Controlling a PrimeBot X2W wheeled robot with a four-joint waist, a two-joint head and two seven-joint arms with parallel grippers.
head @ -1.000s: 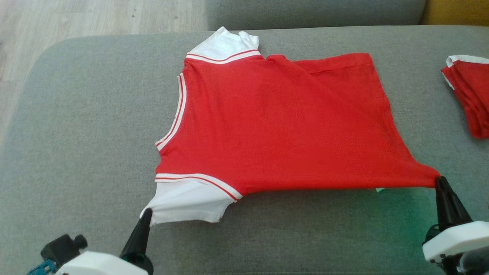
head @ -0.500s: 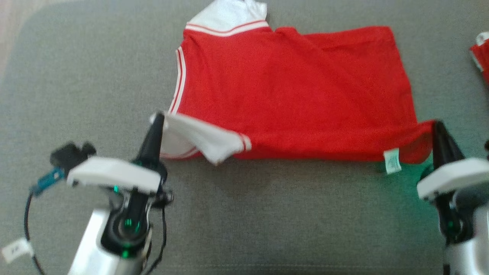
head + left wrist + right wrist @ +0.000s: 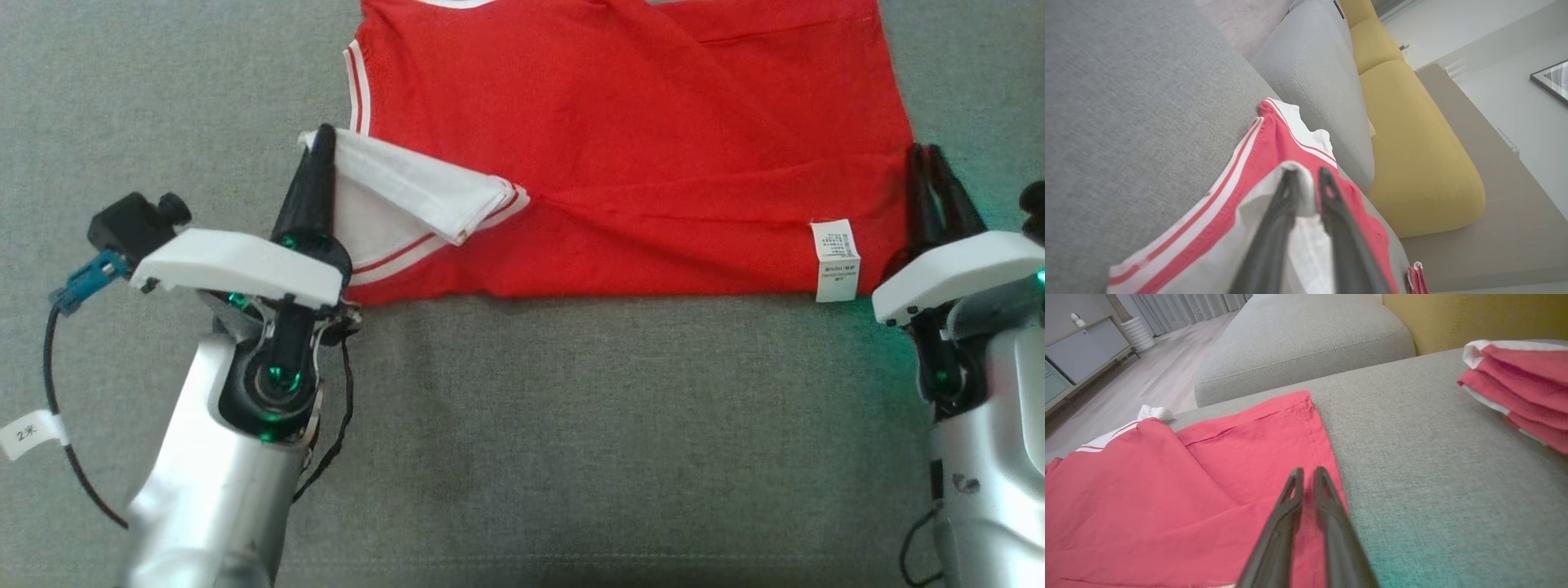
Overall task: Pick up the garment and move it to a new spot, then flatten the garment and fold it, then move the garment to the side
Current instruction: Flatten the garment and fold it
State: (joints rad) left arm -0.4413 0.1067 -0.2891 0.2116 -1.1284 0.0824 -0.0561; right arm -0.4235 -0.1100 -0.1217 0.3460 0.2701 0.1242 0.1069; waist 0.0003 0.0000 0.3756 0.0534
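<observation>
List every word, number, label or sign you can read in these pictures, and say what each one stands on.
"2", then a character too blurred to be sure of: on the white paper tag on the black cable by the left arm.
care label on the red garment: rows of print, too small to read.
small dark mark on the right forearm: too small to read.

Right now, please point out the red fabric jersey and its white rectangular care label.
Red fabric jersey (image 3: 637,122): head view, middle of the red body.
White rectangular care label (image 3: 836,260): head view, label centre.
</observation>
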